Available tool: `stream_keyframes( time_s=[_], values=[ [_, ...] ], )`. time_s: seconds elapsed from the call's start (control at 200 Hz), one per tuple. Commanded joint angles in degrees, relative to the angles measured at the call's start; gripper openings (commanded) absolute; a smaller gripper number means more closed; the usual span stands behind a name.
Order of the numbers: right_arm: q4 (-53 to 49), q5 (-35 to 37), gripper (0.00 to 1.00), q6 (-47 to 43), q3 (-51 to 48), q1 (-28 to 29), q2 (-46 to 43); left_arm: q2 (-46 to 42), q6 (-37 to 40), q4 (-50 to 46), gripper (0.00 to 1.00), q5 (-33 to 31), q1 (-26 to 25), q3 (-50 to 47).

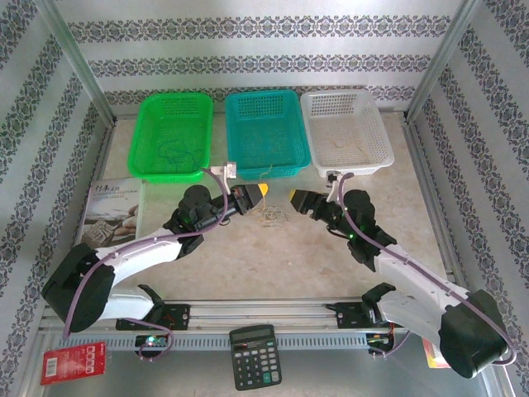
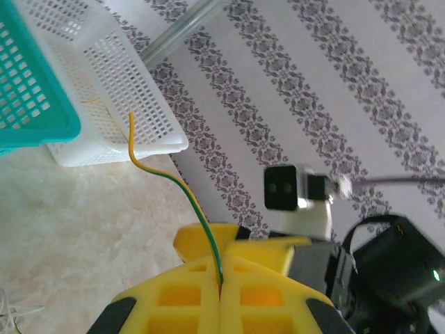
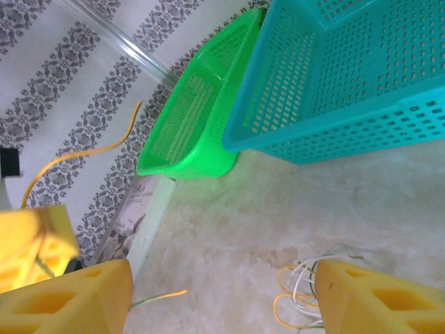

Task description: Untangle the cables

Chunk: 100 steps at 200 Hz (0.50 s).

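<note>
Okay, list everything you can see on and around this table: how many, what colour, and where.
green basket: one, green, far left of the basket row
teal basket: one, teal, middle of the row
white basket: one, white, right end of the row
cable clump: one, yellowish and pale strands, on the table between the grippers
yellow-green wire: one, held off the table
dark strand: one, in the green basket
yellowish strand: one, in the white basket
book: one, pale cover, left side of the table
calculator: one, black, near edge, centre
red packet: one, near left corner
left gripper: yellow fingers, shut on the yellow-green wire
right gripper: yellow fingers, open, empty
</note>
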Motion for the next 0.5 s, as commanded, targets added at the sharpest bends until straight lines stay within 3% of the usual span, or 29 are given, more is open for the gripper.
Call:
stream_keyframes(
  time_s=[0.0,0.255,0.495],
  values=[
    [1.4,-4.7,0.71,4.7,5.0,-0.6,2.5,-1.6,6.7,-1.9,0.00,3.3,0.5,1.4],
    [7.9,-8.3,0.70,12.1,11.3,0.1,10.5,-1.2,7.8,-2.3,0.00,4.5,0.5,1.8],
    [9.9,-6.9,0.68,13.9,13.8,1.5,15.3,-1.4,7.8,-2.3,0.00,4.8,0.5,2.0]
  ],
)
